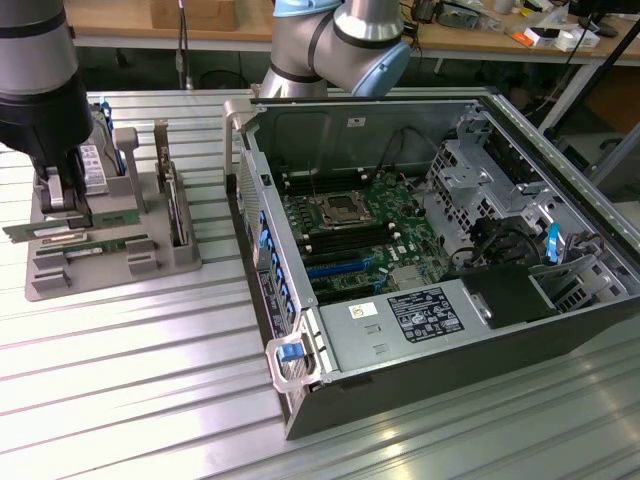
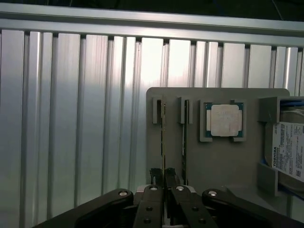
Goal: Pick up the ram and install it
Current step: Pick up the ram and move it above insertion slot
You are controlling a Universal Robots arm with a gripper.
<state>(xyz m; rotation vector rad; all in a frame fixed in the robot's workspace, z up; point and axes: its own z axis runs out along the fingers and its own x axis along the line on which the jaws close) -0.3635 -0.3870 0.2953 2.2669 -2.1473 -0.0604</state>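
1. The hand (image 2: 164,175) sits low over the grey holder (image 2: 213,166) on the ribbed tabletop (image 2: 71,123). Its two fingers are pressed together on the ram (image 2: 164,128).
2. The ram is held on edge in the fingers, with both flat faces in a pinch from above.
3. It looks lifted clear of the holder.
4. A second stick (image 2: 184,133), the processor (image 2: 224,119) and the hard drive (image 2: 287,149) each have their own pocket in it, probably spaced so the fingers fit between.
5. On the exterior view's right, well apart from the holder, the computer case (image 1: 450,395) lies open, with its motherboard (image 1: 350,235) exposed from above.
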